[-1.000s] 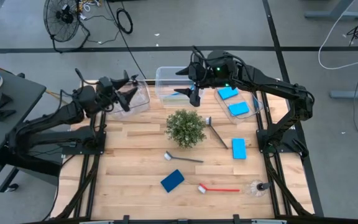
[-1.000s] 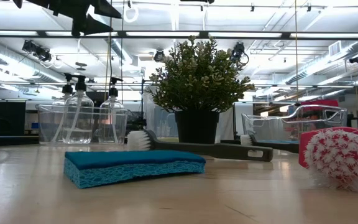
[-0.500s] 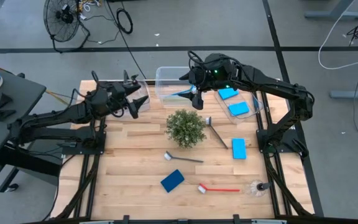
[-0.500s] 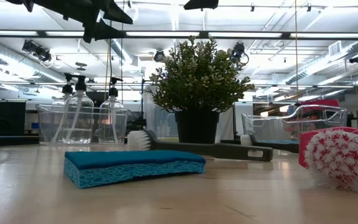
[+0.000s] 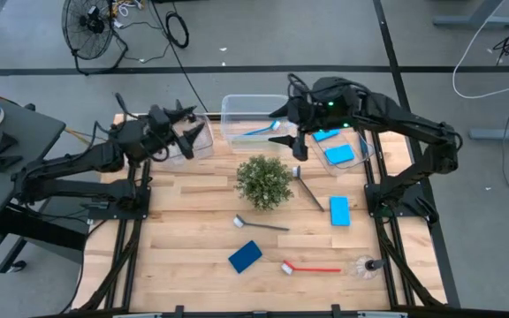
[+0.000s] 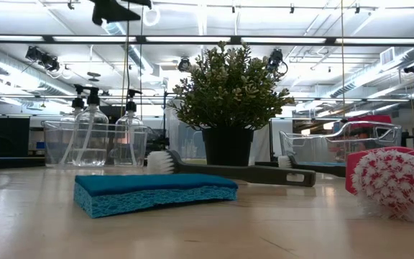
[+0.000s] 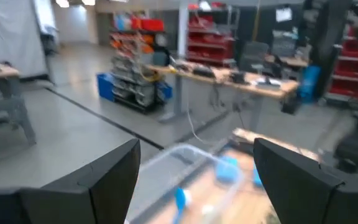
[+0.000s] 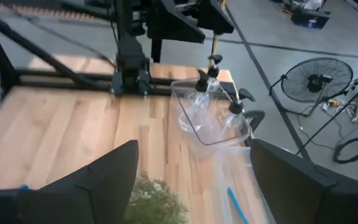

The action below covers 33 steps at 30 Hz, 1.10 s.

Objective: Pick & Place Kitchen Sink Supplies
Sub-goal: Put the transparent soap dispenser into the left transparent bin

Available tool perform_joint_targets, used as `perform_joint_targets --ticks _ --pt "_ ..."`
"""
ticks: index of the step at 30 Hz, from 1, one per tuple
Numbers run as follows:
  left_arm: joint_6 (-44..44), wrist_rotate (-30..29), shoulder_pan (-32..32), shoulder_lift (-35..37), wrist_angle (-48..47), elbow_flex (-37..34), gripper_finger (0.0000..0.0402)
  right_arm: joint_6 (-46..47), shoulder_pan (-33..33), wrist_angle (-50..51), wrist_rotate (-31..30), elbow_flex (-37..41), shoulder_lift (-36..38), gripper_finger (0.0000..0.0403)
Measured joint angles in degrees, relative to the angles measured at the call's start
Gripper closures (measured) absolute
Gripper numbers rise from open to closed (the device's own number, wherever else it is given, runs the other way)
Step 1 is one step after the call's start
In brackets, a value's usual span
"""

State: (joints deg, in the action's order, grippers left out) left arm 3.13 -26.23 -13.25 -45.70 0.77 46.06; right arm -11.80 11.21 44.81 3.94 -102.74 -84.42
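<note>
1. Taking the bushy green plant [image 5: 264,181] as the landmark: behind it stand three clear plastic bins. The middle bin [image 5: 237,110] already holds a blue brush [image 5: 262,131]. The bin behind and to the plant's right [image 5: 367,146] holds two blue sponges [image 5: 331,143]. The bin behind and to the plant's left [image 8: 194,127] holds clear bottles with black caps [image 8: 211,79].
2. Still loose on the wooden counter [image 5: 184,238]: a dark grey brush [image 5: 308,187] just right of the plant, another grey brush [image 5: 259,224] in front of it, a blue sponge [image 5: 339,210] to its right, a darker blue sponge [image 5: 245,256] well in front, a red brush [image 5: 312,268] beside that, and a clear bottle [image 5: 367,264] at the front right.
3. By my judgement roughly half the sorting is done.
4. The left claw [image 5: 188,139] hangs above the bottle bin, its fingers spread and holding nothing.
5. The right claw [image 5: 297,132] hovers behind the plant, between the middle and right bins, fingers spread wide, empty.
6. The sponges look flat, porous and soft; the brushes are thin, rigid plastic with white bristles [image 6: 160,162]; the bottles are smooth and rounded.
</note>
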Motion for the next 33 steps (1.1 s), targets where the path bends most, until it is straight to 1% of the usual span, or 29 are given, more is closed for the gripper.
perform_joint_targets --ticks 2,6,15,22,26,31,33 --pt "-0.9 0.0 0.0 -0.1 -0.3 1.6 0.0088 2.1 -0.2 0.2 0.0 0.0 1.4 0.0092" --pt "-0.8 2.7 0.0 0.0 -0.3 4.0 0.0088 4.3 -0.7 1.2 0.0 0.0 4.6 0.0092" --pt "1.1 8.3 0.0 -0.1 -0.8 4.3 0.0088 5.3 -3.9 8.7 0.0 0.0 10.0 0.0092" --pt "2.5 10.0 0.0 -0.1 -0.9 4.3 0.0088 5.3 -8.0 16.4 0.0 0.0 10.9 0.0092" --pt "3.3 10.0 0.0 -0.1 -1.5 4.3 0.0088 5.3 -9.9 20.3 -2.1 0.0 10.9 0.0092" --pt "4.0 10.1 0.0 -0.1 -1.6 4.3 0.0088 7.0 -12.1 21.4 -4.8 0.0 10.9 0.0092" --pt "4.1 10.1 0.0 -0.1 -1.8 4.3 0.0088 8.2 -12.8 21.5 -5.0 0.0 10.9 0.0092"
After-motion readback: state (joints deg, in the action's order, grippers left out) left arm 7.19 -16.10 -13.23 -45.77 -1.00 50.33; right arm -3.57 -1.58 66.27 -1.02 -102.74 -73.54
